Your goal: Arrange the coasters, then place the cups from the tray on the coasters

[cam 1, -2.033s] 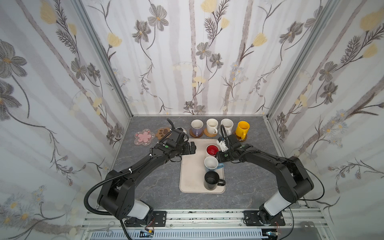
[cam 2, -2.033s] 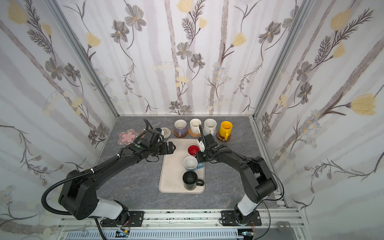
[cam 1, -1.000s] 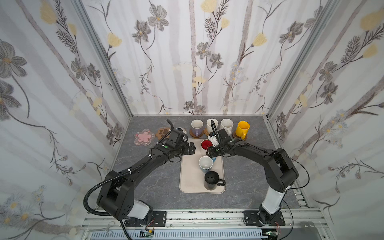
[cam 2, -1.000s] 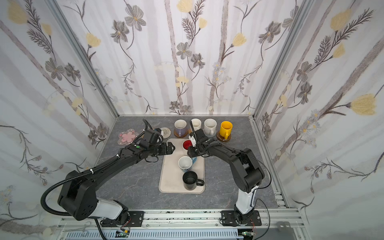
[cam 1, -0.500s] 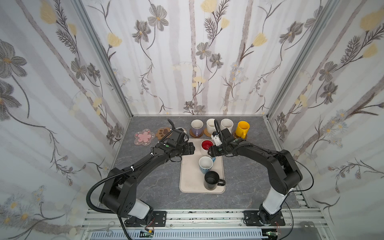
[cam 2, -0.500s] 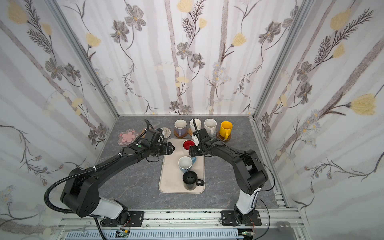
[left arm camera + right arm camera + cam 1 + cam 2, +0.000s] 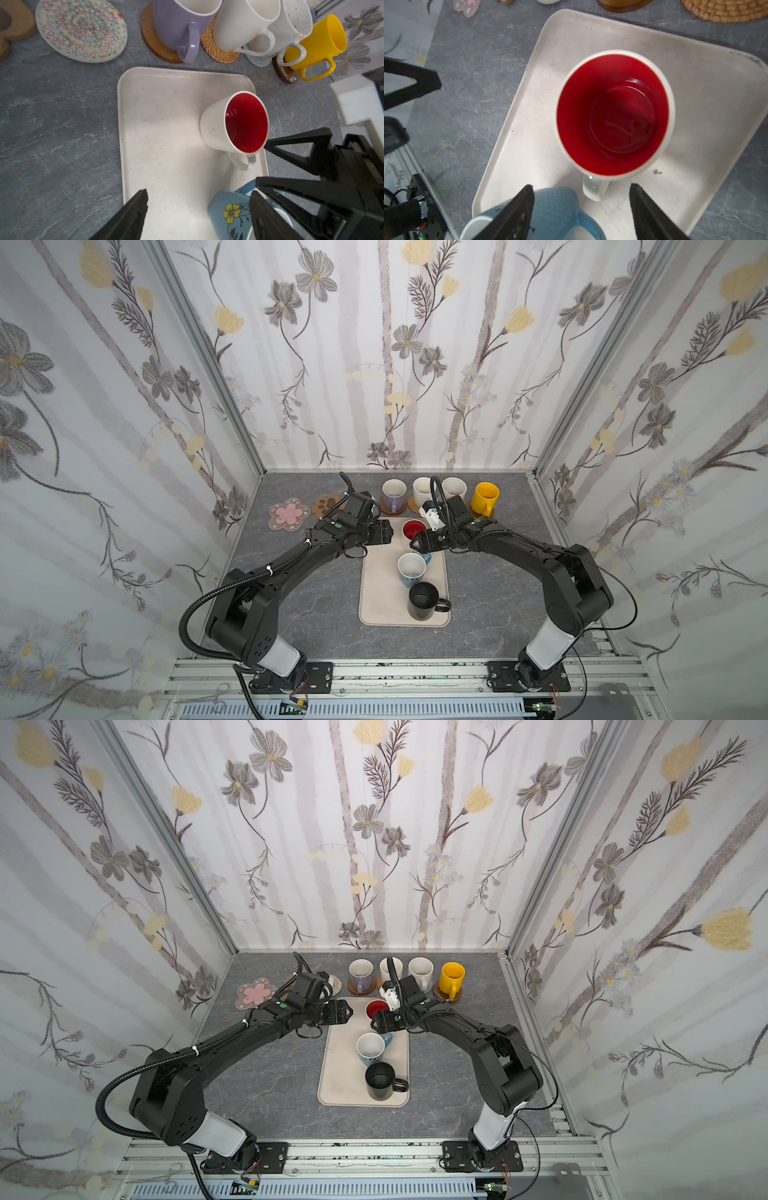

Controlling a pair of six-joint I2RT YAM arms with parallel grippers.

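Red-inside mug (image 7: 612, 112) on tray (image 7: 529, 145), handle between tips of released right pincer (image 7: 581, 186); left pincer (image 7: 197, 192) released.

3 floral-papered walls (image 7: 374, 364) (grey & yellow blooms) w/ grey marbled tabletop (image 7: 324, 614).

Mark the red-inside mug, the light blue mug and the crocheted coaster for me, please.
red-inside mug (image 7: 246, 124): left wrist view, on its red inner wall.
light blue mug (image 7: 411, 566): in a top view, on its white inside.
crocheted coaster (image 7: 81, 29): left wrist view, at its centre.
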